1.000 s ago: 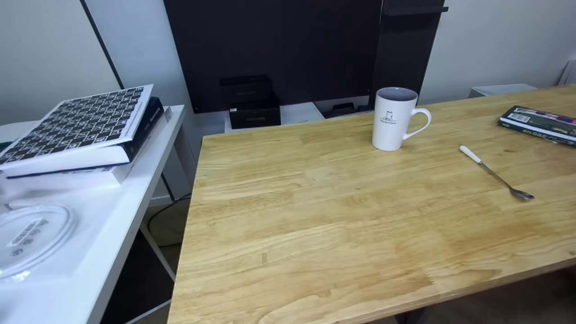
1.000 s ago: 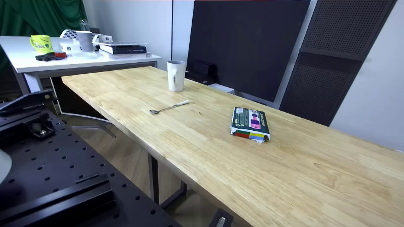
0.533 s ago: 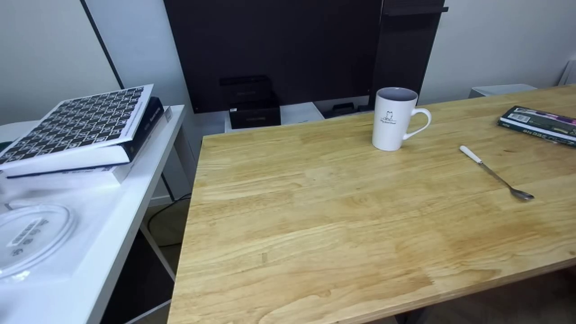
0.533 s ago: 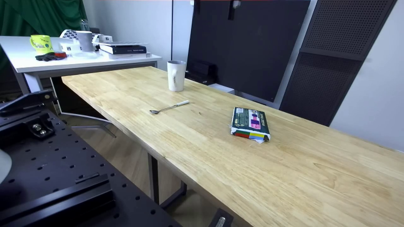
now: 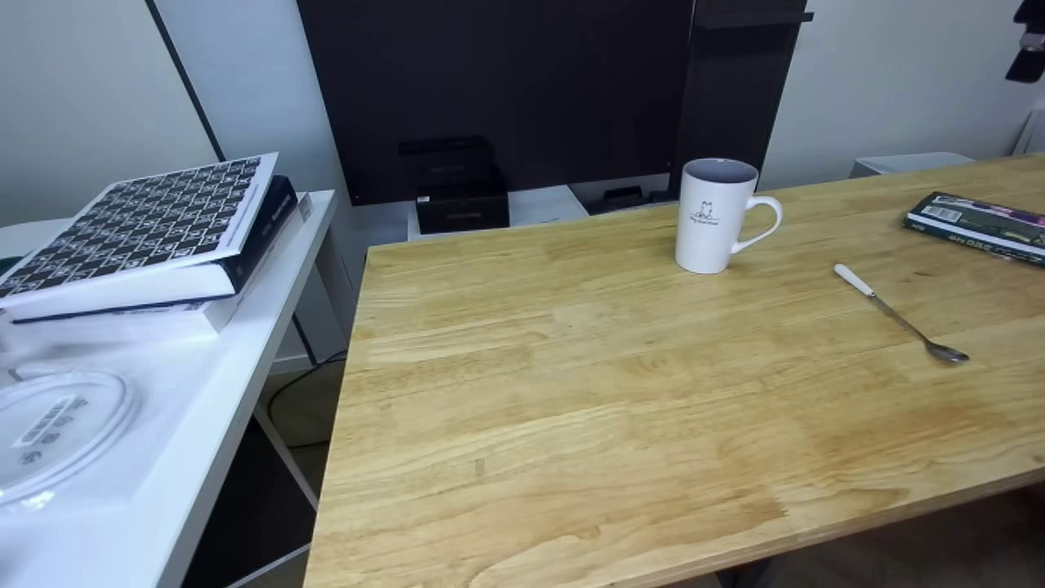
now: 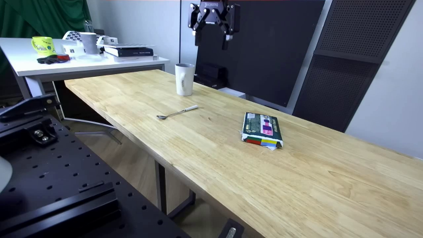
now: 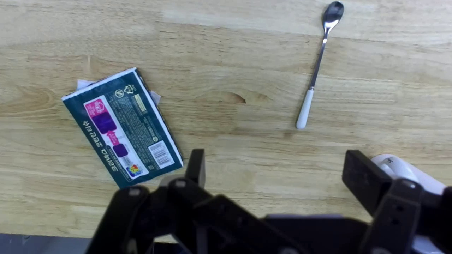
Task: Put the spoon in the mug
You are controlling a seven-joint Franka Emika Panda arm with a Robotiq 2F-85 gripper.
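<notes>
Spoon, one: slim shiny metal shaft, oval bowl, smooth white grip. Lies flat on the counter, outside the white mug, near it but apart; grip end closest to it, bowl pointing away.

White mug: one on the counter, upright, tall, smooth ceramic look, grey inside, loop handle, small dark animal drawing with lettering.

Tool: two black fingers set wide apart, hanging well above the counter, higher than the white mug's rim.

Packet, one: flat, dark green, white-edged, barcode, purple and pink print. On the handle side of the white mug, farther from it than the spoon is. White scrap sticks out from under the packet.

Counter: pale wood, streaky grain, straight edges. White mug stands near the long edge facing the black panel; the spoon sits farther in from that edge. Wood surface spans the room between white mug and spoon; a wide stretch of it runs off on the white mug's side away from the packet.

Past that end, across a gap: white table with one book stack, top cover black-and-white patterned, plus one yellow-green mug and one grey cup.
</notes>
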